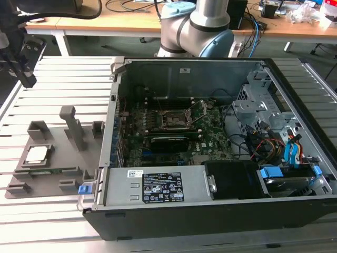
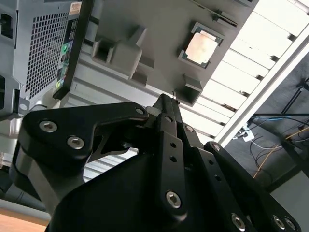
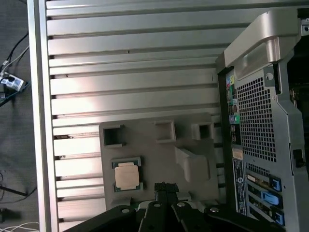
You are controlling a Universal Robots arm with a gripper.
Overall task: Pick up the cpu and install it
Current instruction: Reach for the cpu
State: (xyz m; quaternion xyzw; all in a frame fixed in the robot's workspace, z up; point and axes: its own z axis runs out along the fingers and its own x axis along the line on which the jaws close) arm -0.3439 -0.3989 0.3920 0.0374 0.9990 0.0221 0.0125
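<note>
The cpu (image 1: 38,154) lies flat in a square nest on the grey plate (image 1: 57,157). It is at the exterior view's left, a bit below the middle. Its shiny top faces up and nothing is touching it. The grey plate rests on the worktop (image 1: 58,68), which is made of long silver slats. Just beside the plate, toward the exterior view's right, stands the open computer case (image 1: 210,221). Inside it, near the middle, sits the black socket (image 1: 174,120) with its metal frame.

The hand (image 1: 27,80) hangs in the upper left of the exterior view, up above the worktop and well apart from the cpu. In both wrist views its two fingers (image 2: 166,104) are pressed together at the tips, and it holds nothing.
</note>
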